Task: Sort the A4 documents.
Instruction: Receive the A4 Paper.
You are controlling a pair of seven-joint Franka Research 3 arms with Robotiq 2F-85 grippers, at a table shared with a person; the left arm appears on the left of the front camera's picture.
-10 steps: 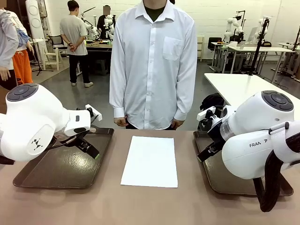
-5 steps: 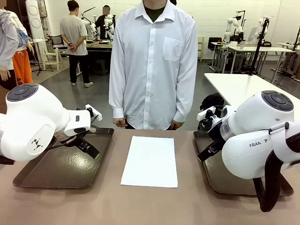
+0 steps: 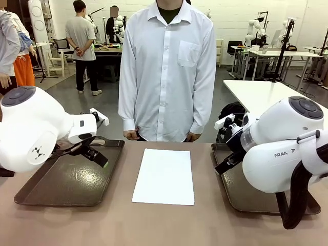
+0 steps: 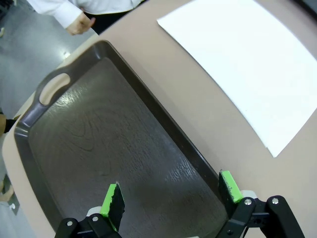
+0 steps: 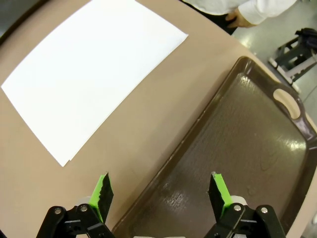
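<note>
The white A4 documents (image 3: 164,176) lie flat in a neat pile at the table's middle, between two dark brown trays. My left gripper (image 3: 101,159) hovers open over the left tray (image 3: 56,187), with nothing between its green pads. In the left wrist view the left gripper (image 4: 171,193) is above the left tray's (image 4: 99,134) inner side, and the paper (image 4: 242,64) lies off to one side. My right gripper (image 5: 161,191) is open and empty above the inner rim of the right tray (image 5: 247,144), beside the paper (image 5: 89,74). In the front view the right gripper (image 3: 224,166) is partly hidden by its arm.
A person in a white shirt (image 3: 166,66) stands at the table's far edge, hands (image 3: 131,134) hanging at the sides, right behind the paper. The right tray (image 3: 241,197) lies partly under my right arm. Bare tabletop (image 3: 154,225) runs along the near edge.
My left arm has lifted slightly over its tray. The right arm has shifted only a trace. The paper has not moved.
</note>
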